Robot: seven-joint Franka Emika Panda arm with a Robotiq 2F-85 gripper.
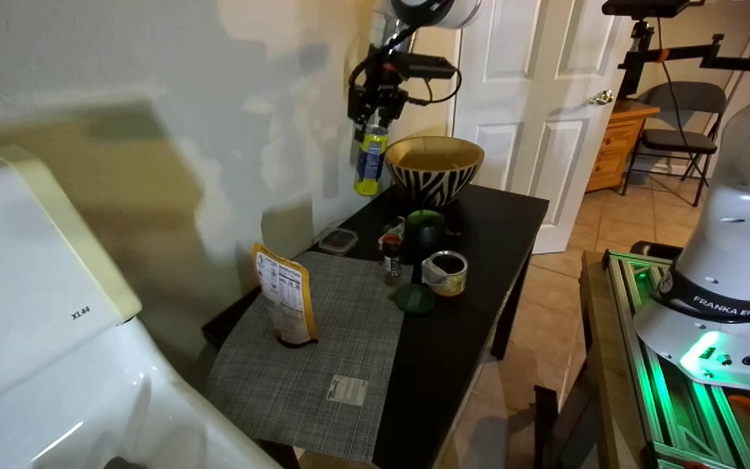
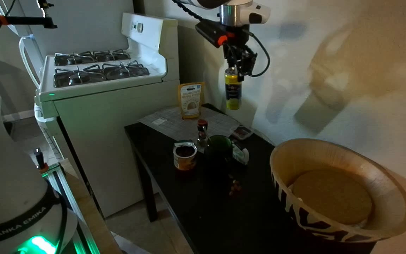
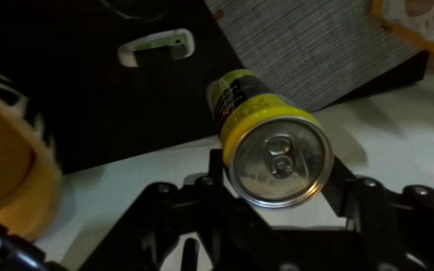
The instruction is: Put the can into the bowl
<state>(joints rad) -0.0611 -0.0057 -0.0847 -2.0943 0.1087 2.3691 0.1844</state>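
Holding the can (image 2: 233, 90) nearly upright in the air, the gripper (image 3: 277, 173) has its jaws closed around the can's upper end, apart from the bowl (image 1: 433, 182) and not over it. Whether the can's base stands above the bowl's rim is hard to tell, so the safer course would be lifting first, crossing sideways, then lowering well inside before letting go.

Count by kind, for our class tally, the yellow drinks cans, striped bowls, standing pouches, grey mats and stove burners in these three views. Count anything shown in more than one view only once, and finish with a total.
Yellow drinks cans: 1
Striped bowls: 1
Standing pouches: 1
Grey mats: 1
Stove burners: 4
Total: 8
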